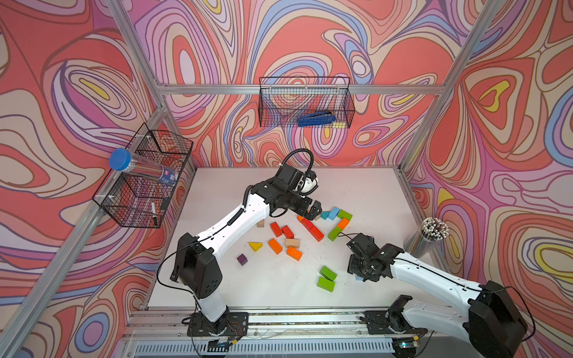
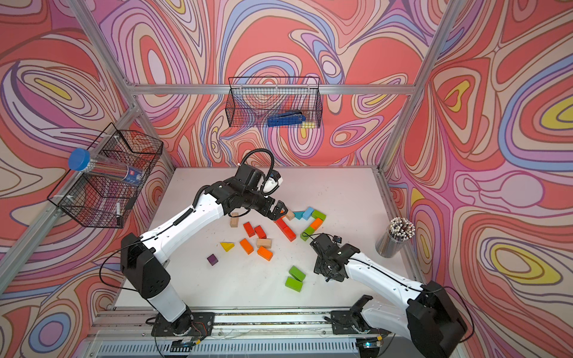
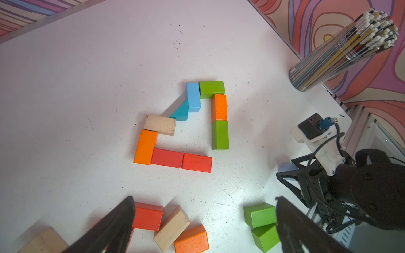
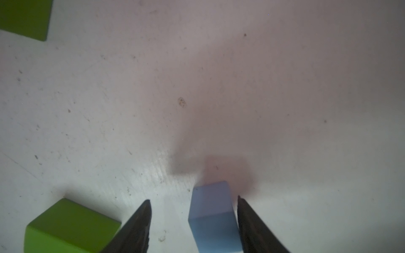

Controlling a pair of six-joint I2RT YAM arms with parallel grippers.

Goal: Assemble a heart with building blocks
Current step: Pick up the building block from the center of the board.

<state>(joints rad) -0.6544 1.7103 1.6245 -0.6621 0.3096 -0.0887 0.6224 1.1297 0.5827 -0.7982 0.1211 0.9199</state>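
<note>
Your light blue block lies flat on the desk, near-right, close to the two green bricks. The right gripper straddles it half-narrowed, with a gap on one side. The left gripper gapes wide and empty. It's probably light, stiff painted wood and kinda slick, so pinch the long flat sides mid-length.
</note>
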